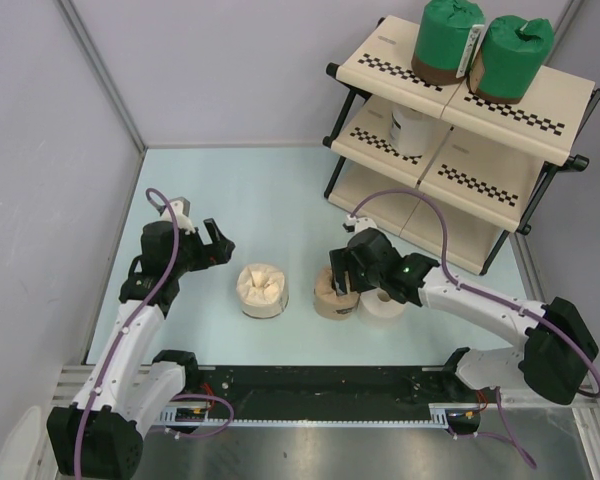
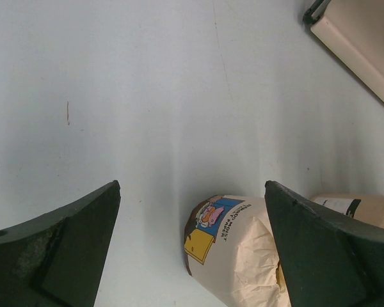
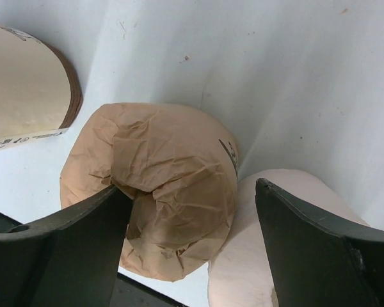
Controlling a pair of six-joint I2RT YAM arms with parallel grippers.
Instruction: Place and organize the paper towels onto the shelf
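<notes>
- Your right pincer (image 1: 340, 278) hangs over the tan roll (image 3: 173, 160) with its jaws spread wide and nothing gripped. In the right wrist view the roll lies just below and between the two fingers, a little toward the left one.
- The tan roll stands on end on the tabletop (image 1: 260, 190) with its crumpled wrapper top facing up, so its long axis runs vertical and the fingers flank it from above.
- The bare white roll (image 3: 240, 256) sits hard against the tan roll, partly under the other finger. That finger looks to have little room to come down cleanly.
- The cream roll (image 1: 262, 290) stands apart to the left, nearer your left pincer (image 1: 215, 245). That pincer is fully open and empty, and the roll lies ahead of it, off toward its right finger.
- The shelf (image 1: 555, 100) stands at the far right, closest to your right arm. Two green rolls (image 1: 447, 38) sit on the top tier and a white roll (image 1: 408, 128) on the middle one — three rolls remain on the tabletop.
</notes>
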